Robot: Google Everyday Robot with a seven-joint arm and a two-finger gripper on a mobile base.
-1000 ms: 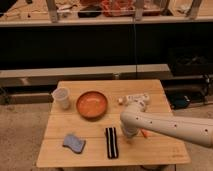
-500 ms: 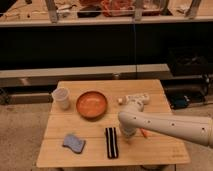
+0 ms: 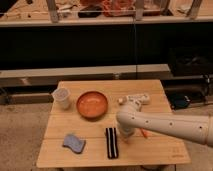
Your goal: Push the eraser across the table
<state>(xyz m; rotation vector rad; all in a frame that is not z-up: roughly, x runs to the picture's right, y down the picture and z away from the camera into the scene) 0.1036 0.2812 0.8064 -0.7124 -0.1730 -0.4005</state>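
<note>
Just left of the closed claw (image 3: 125,136), low over the surface (image 3: 165,150) with nothing in its grip, lies the black striped eraser (image 3: 112,142), near the front edge.

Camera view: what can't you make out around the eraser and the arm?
Gripper, shut, just right of the eraser: the arm covers most of it; contact unclear.
Orange thing behind the arm: mostly hidden.
White object near the bowl: too blurred to identify.
Arm: cut off by the right edge.
</note>
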